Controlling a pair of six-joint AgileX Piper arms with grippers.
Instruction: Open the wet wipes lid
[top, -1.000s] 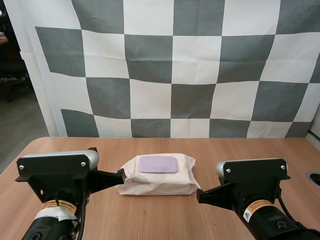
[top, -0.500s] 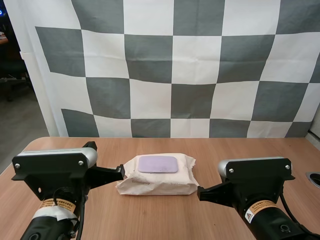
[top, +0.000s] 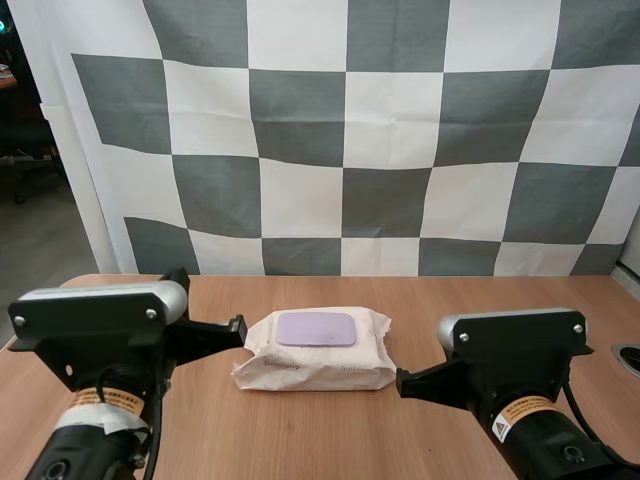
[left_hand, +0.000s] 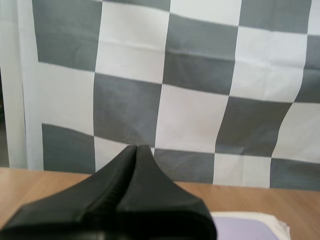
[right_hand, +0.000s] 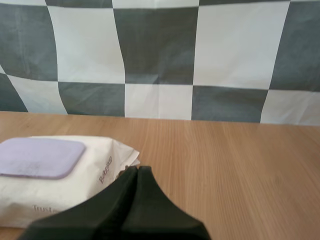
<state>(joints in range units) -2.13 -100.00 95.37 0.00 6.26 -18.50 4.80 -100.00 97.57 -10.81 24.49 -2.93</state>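
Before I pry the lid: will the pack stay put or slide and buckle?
The pack has crinkled, soft-looking film, so it likely dents under pressure. Lying flat and unheld on the smooth table, it may slide or lift with the lid. Tipping seems unlikely.

The brown wooden table (top: 330, 430) is lit evenly (from overhead); a faint shadow is cast at 6 o'clock of the white lilac-lidded wipes pack (top: 300, 368).
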